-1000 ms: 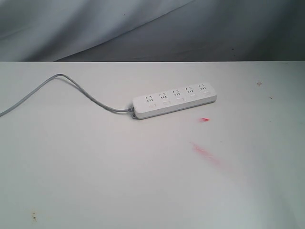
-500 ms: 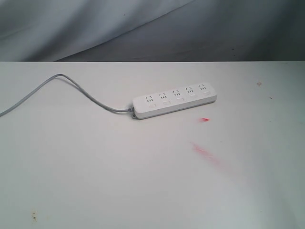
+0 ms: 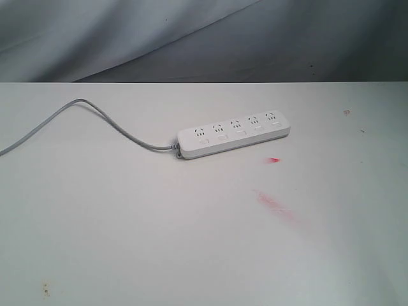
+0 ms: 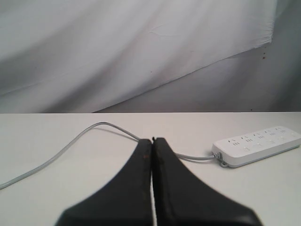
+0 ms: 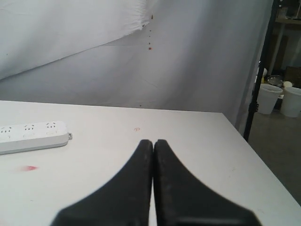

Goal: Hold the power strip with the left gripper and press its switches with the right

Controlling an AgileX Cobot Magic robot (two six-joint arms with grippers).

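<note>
The strip (image 3: 233,136) lies flat on the desk (image 3: 159,242), well ahead of both grippers and touched by neither. Its long axis runs across their reach. The cord (image 3: 95,115) end points toward the left gripper (image 4: 152,140) and the free end toward the right gripper (image 5: 153,141), which looks nearer, though the angle leaves that uncertain. Both grippers are pinched together and hold nothing. Two buckets (image 5: 269,98) stand beyond the desk, contents hidden.

White table (image 3: 115,248) (red smears (image 3: 275,205)) before draped grey cloth (image 3: 159,32); white buckets (image 5: 270,98) on the floor beyond.
</note>
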